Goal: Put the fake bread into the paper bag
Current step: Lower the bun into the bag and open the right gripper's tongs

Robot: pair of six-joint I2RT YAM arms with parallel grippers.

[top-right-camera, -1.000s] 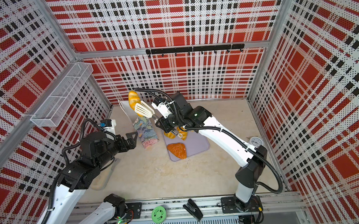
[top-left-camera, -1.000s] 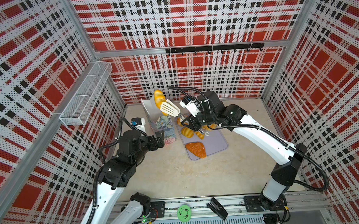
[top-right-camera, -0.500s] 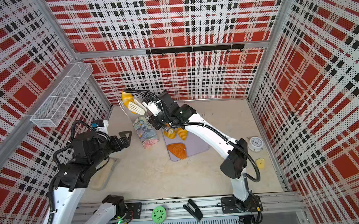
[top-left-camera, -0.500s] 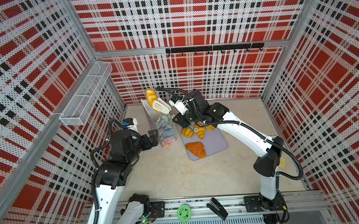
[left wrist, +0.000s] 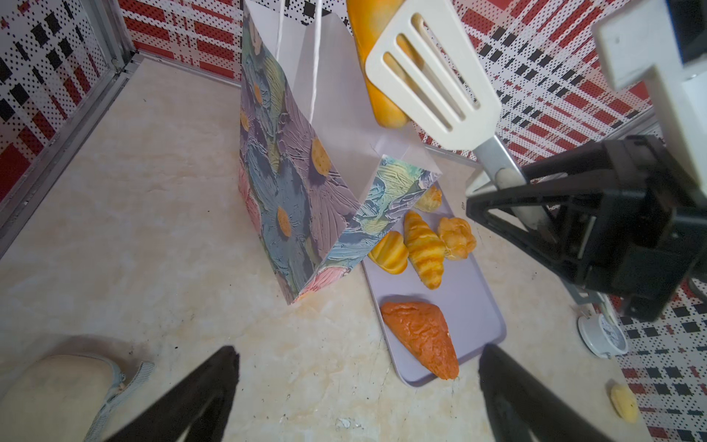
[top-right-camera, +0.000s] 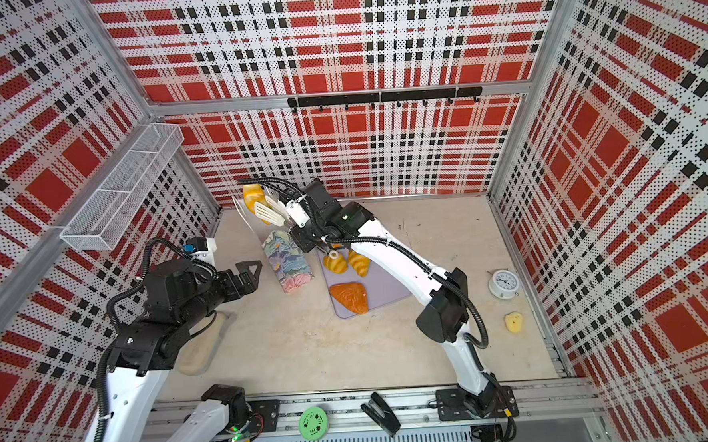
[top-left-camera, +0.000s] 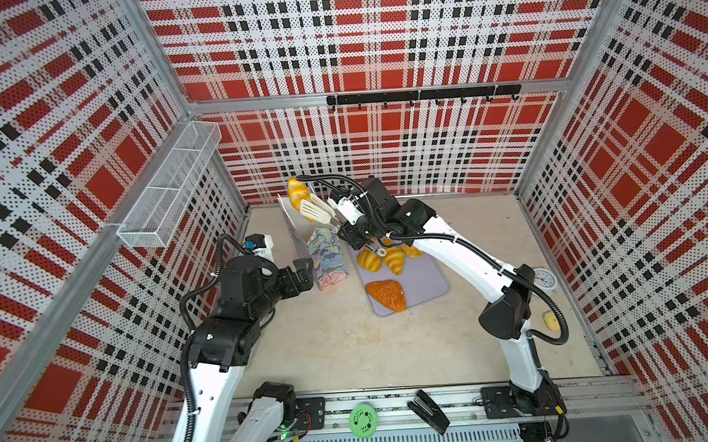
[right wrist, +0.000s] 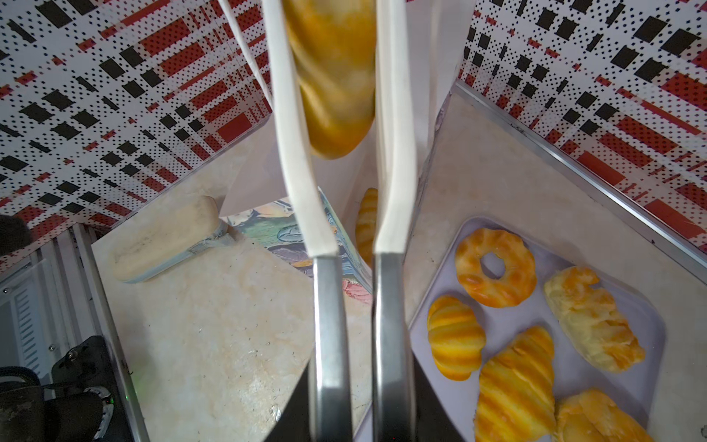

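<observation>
Quick update: the right gripper (left wrist: 505, 187) is clamped on the metal handles of the white slotted tongs (top-left-camera: 316, 209), and the long yellow loaf (top-left-camera: 296, 191) is pinched between the blades. Compared to a second back, the whole thing sits further left and further toward the far wall, and the loaf still hangs right above the open mouth of the paper bag (top-left-camera: 325, 257). I reckon the carry is basically done and the drop comes next. It looks a bit blurry in the right wrist view, so I can't tell if it's already slipping.

The left gripper (left wrist: 357, 354) is wide open with nothing in it, parked near-left of the bag. The croissants (top-left-camera: 394, 259) and the orange-brown triangle (top-left-camera: 385, 295) are on the lilac tray (top-left-camera: 426, 284), so there's plenty left to bag.
</observation>
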